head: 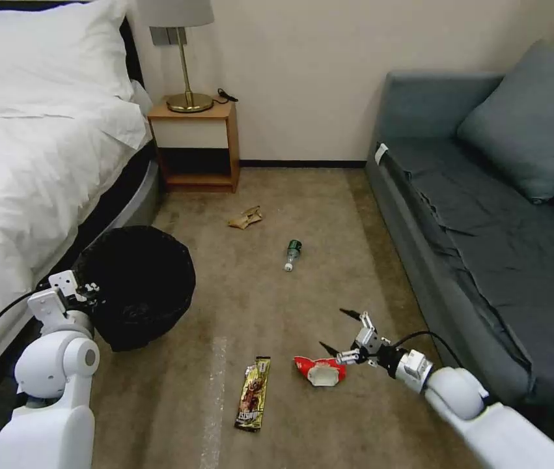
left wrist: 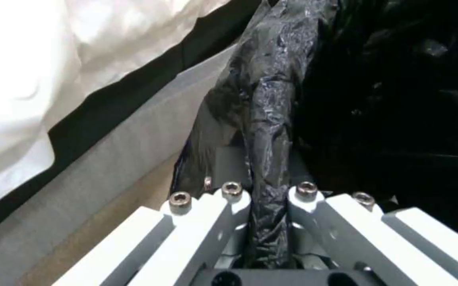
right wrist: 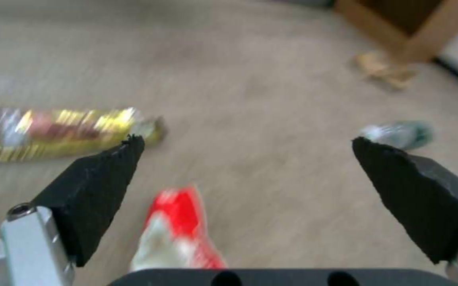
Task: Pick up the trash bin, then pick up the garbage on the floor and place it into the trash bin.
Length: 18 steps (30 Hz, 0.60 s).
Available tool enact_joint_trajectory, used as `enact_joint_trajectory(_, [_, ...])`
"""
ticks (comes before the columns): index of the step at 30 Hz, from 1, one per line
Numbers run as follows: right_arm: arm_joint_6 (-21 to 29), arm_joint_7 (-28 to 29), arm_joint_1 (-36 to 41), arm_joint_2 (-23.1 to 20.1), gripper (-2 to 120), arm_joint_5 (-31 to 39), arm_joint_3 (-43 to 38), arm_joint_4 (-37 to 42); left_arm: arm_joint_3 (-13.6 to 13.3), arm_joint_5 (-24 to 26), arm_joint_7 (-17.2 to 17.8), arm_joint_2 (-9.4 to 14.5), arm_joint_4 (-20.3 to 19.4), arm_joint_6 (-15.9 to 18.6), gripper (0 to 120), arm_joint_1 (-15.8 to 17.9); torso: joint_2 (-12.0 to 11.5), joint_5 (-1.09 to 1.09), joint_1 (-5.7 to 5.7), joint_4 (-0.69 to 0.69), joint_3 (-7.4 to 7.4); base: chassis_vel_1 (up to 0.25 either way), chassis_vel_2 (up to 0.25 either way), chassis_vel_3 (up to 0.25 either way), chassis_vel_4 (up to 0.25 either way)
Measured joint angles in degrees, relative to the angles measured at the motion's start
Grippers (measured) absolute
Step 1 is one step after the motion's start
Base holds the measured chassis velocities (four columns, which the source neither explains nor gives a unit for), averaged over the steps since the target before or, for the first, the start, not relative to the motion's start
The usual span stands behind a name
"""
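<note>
Trash bin [head: 138,286] black-bagged, rim in left gripper [head: 88,291], red-and-white packet [head: 319,370] crumpled

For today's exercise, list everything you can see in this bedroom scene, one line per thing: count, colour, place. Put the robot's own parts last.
trash bin: 1, black liner over it, beside the bed, rim held by the left hand
snack wrapper: 1, brown-gold, carpet, nearest the robot
red-and-white packet: 1, carpet, just by the right hand
bottle: 1, clear with green label, lying mid-carpet
paper scrap: 1, tan, carpet near the nightstand
bed: 1, white linen, left side
nightstand: 1, wooden, against the wall
lamp: 1, brass base, on the nightstand
sofa: 1, grey-blue, right side
cushion: 1, grey-blue, on the sofa
left hand: 1, white, shut on the bin's bagged rim
right hand: 1, black-tipped, open, low by the packet
</note>
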<state>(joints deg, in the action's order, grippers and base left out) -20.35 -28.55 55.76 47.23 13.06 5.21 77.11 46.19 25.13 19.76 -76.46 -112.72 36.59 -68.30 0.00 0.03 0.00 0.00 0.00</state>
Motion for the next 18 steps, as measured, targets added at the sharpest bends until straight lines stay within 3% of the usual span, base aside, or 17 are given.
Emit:
enact_joint_trajectory(3, [-0.9,-2.0,-4.5,0.2,100,0.0,5.8,-6.3,-0.4,-0.4,0.0,-0.4,0.0,0.0,3,0.0,0.0,-0.02,0.00,0.01,0.00,0.000,0.000,0.000,0.000])
enact_joint_trajectory(9, [-0.3,-2.6,-6.3,0.3,100,0.8,8.4,-9.1,-1.2,-0.8,-0.3,-0.5,0.1,0.0,3,0.5,0.0,-0.03,0.00,-0.01,0.00,0.000,0.000,0.000,0.000])
enact_joint_trajectory(18, [-1.1,-2.9,-13.0,4.4,99,-0.7,14.2,-20.5,-0.8,-1.1,-0.5,-0.4,0.1,-0.4,3,-0.3,0.0,-0.04,0.00,0.01,0.00,0.000,0.000,0.000,0.000])
